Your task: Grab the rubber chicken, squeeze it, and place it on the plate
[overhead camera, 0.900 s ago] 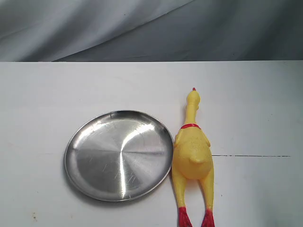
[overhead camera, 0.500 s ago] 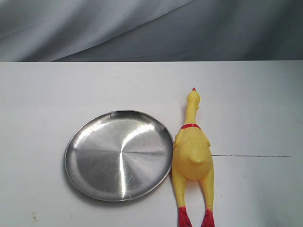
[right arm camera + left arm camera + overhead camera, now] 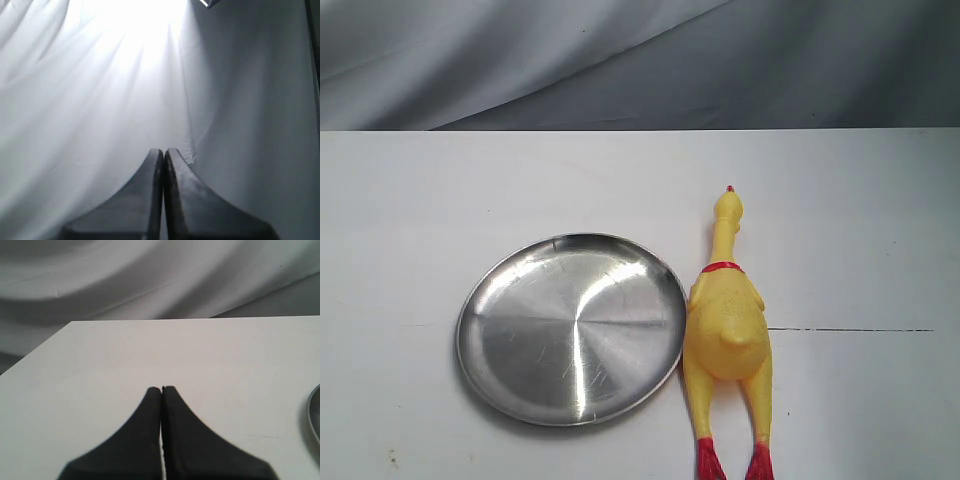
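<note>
The yellow rubber chicken (image 3: 725, 330) lies on the white table with its head toward the back and its red feet at the front edge of the exterior view. Its body touches the right rim of the steel plate (image 3: 520, 300), which holds nothing. Neither arm shows in the exterior view. My left gripper (image 3: 161, 389) is shut and empty above bare table, with a sliver of the plate's rim (image 3: 315, 412) at that view's edge. My right gripper (image 3: 164, 151) is shut and empty, pointing at the grey cloth backdrop.
A grey draped cloth (image 3: 640, 60) hangs behind the table's far edge. A thin dark line (image 3: 850, 330) runs across the tabletop to the right of the chicken. White tabletop (image 3: 420, 200) surrounds the plate and chicken.
</note>
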Controlling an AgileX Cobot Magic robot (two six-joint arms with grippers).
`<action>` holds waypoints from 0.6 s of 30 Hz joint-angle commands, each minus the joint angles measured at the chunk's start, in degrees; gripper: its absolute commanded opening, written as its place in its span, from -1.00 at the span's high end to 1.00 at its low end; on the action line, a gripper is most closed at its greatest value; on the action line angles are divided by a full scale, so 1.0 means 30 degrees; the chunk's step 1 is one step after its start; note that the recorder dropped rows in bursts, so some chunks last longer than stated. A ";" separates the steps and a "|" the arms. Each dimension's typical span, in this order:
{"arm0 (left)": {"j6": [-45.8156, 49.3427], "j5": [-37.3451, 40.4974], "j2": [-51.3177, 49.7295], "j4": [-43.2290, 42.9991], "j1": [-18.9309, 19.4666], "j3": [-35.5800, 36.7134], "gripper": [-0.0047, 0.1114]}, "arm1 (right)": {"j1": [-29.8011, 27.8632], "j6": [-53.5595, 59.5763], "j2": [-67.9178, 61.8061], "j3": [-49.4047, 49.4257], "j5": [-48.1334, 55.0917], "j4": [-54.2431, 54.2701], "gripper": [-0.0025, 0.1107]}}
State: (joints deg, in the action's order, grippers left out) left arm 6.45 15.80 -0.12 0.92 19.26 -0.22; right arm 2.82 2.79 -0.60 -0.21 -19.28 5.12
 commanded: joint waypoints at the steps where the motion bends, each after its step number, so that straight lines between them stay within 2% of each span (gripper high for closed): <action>1: 0.0002 -0.0164 0.0040 -0.0013 0.0045 0.0075 0.92 | 0.0007 -0.0005 0.0082 0.0071 -0.0673 0.0131 0.96; 9: 0.0002 -0.0499 0.0040 -0.0013 0.0045 0.0075 0.92 | 0.0007 -0.0005 0.0082 0.0071 -0.0708 0.0006 0.96; 18: -0.0082 -0.9943 0.0040 0.0024 0.0045 0.0075 0.92 | 0.0007 -0.0005 0.0082 -0.1143 0.0086 -0.0984 0.96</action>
State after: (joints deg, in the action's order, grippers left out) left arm 6.45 -5.05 -0.12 0.92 19.26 -0.22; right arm 2.82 2.79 -0.60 -1.87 -20.83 3.52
